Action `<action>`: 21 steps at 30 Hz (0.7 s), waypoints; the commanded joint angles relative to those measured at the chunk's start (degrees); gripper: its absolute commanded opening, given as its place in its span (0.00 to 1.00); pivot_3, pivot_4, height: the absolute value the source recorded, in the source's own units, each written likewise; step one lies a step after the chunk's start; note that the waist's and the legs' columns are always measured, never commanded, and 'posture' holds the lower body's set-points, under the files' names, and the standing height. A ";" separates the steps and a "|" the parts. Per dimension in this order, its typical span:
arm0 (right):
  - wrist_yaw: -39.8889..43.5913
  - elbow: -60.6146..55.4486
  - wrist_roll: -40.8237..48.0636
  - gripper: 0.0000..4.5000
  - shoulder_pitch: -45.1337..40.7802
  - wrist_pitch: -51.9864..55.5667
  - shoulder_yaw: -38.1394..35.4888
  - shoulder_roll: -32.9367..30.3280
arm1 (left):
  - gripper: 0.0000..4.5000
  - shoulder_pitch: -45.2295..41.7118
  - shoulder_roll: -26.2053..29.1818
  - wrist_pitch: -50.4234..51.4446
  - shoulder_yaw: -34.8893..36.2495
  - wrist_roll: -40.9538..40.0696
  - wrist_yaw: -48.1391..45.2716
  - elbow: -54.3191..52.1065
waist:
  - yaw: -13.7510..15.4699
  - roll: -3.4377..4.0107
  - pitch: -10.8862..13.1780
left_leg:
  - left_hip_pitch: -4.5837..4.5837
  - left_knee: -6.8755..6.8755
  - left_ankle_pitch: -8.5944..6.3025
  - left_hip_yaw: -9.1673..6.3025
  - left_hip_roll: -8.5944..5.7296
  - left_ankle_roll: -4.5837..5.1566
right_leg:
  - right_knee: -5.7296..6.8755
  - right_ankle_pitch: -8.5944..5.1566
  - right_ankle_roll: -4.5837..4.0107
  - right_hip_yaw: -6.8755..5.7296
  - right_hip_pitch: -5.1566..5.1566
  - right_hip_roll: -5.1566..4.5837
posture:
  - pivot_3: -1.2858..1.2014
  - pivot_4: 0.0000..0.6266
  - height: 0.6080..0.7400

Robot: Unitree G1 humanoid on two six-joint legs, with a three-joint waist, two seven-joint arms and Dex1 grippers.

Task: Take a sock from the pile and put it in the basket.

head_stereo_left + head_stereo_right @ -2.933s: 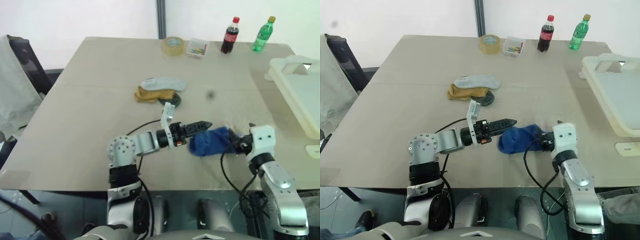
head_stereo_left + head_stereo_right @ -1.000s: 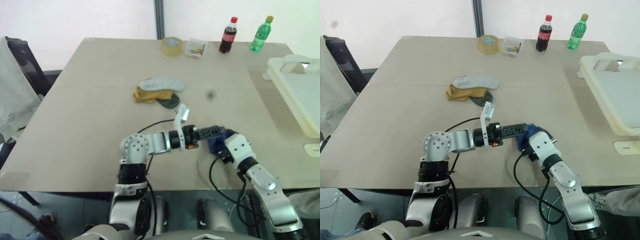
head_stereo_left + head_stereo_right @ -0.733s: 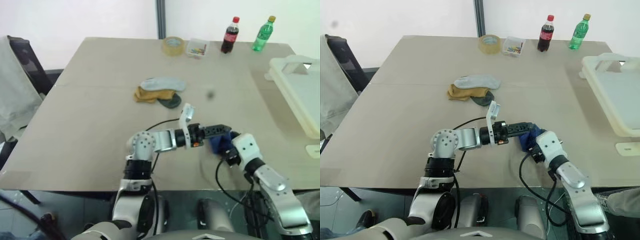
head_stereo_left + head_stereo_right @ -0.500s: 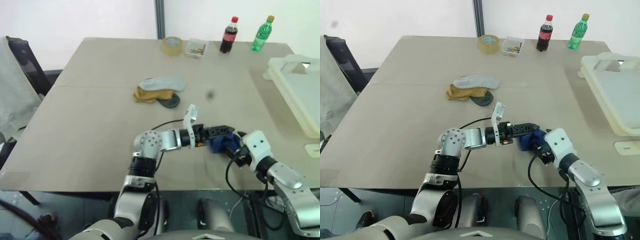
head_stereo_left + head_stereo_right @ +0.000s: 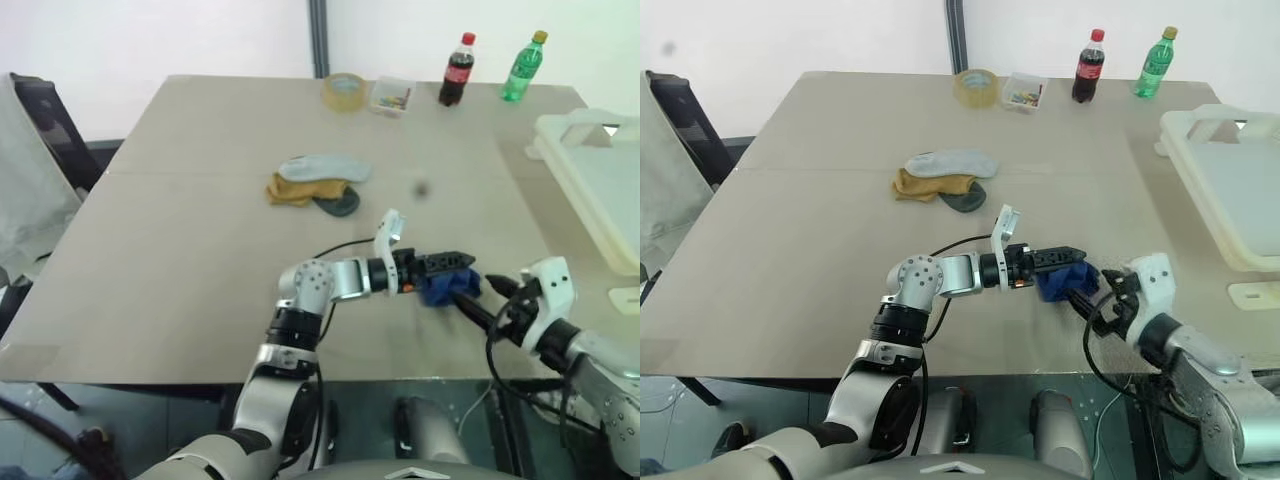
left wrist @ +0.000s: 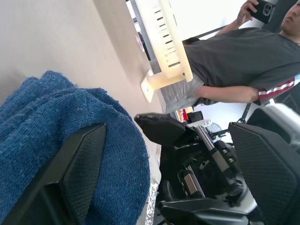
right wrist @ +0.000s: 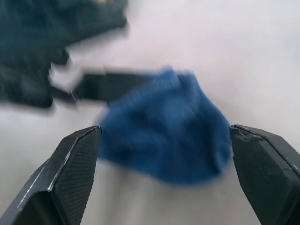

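Blue sock (image 5: 438, 287) is lying bunched on the tabletop (image 5: 200, 220) between both wide-open claws, left claw (image 5: 450, 262) and right claw (image 5: 487, 300), risking a clash or a dropped handover short of the basket (image 5: 600, 190).

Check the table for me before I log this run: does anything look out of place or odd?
One thing: a blue sock lies bunched near the table's front edge, apart from the pile and outside the basket. It sits between the open left gripper and the open right gripper, held by neither. Bottles and tape roll stand tidy.
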 commanded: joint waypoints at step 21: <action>-11.67 6.85 6.72 0.88 -2.47 8.09 2.22 10.38 | 1.00 0.43 -0.63 -1.00 -0.15 0.27 -0.17 -1.97 | -0.21 -0.01 -0.02 | 0.01 0.00 -0.01 0.00 0.01 0.03 | 0.00 0.00 0.01 0.00 0.01 0.04 | 0.52 0.24 1.00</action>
